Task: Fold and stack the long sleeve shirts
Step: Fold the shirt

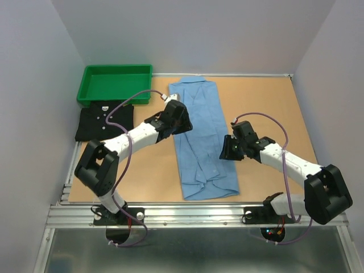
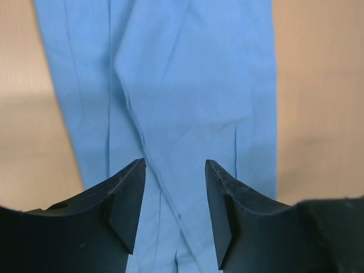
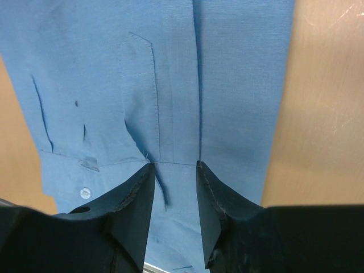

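Note:
The light blue shirt (image 1: 205,165) lies as a long narrow strip down the middle of the table, collar at the far end. The black shirt (image 1: 105,122) sits folded into a rectangle at the left, white buttons up. My left gripper (image 1: 179,116) hangs over the blue shirt's upper left part. In the left wrist view its jaws (image 2: 176,162) stand apart over flat blue cloth (image 2: 187,85). My right gripper (image 1: 230,149) is at the strip's right edge. Its jaws (image 3: 175,165) are narrower, tips down on the cloth (image 3: 170,68) beside a seam, with a small crease between them.
A green plastic tray (image 1: 91,94) stands at the back left, just beyond the black shirt. Grey walls close in the table on three sides. The metal rail (image 1: 193,213) runs along the near edge, by the arm bases.

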`<action>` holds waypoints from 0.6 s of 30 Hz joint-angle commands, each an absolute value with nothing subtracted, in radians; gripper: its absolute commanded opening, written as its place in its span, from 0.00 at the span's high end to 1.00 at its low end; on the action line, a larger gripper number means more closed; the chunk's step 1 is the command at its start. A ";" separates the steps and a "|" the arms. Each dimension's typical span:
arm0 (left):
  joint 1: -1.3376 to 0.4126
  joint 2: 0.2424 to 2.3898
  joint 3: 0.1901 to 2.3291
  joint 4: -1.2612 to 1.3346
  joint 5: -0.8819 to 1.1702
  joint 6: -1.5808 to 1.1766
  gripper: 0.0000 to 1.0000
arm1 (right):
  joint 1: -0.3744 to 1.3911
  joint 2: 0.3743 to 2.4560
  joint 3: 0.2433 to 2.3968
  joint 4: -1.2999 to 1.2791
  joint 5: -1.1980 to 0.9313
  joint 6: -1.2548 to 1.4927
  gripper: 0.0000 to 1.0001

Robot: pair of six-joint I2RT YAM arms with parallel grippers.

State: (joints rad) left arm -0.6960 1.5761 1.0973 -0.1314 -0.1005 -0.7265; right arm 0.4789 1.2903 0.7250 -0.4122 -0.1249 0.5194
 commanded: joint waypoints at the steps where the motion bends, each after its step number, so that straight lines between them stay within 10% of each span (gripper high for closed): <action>1: -0.628 1.686 1.225 -0.060 -0.077 -0.664 0.49 | 0.474 1.246 0.724 -0.385 -0.152 0.508 0.59; 18: -0.529 2.016 1.336 -0.060 0.014 -0.612 0.76 | 0.474 1.193 0.670 -0.387 -0.143 0.512 0.59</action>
State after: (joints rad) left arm -0.5282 2.0171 1.3312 -0.0502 0.0299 -0.6418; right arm 0.4789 1.2053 0.6868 -0.4114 -0.1432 0.5201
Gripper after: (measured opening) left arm 0.301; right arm 0.408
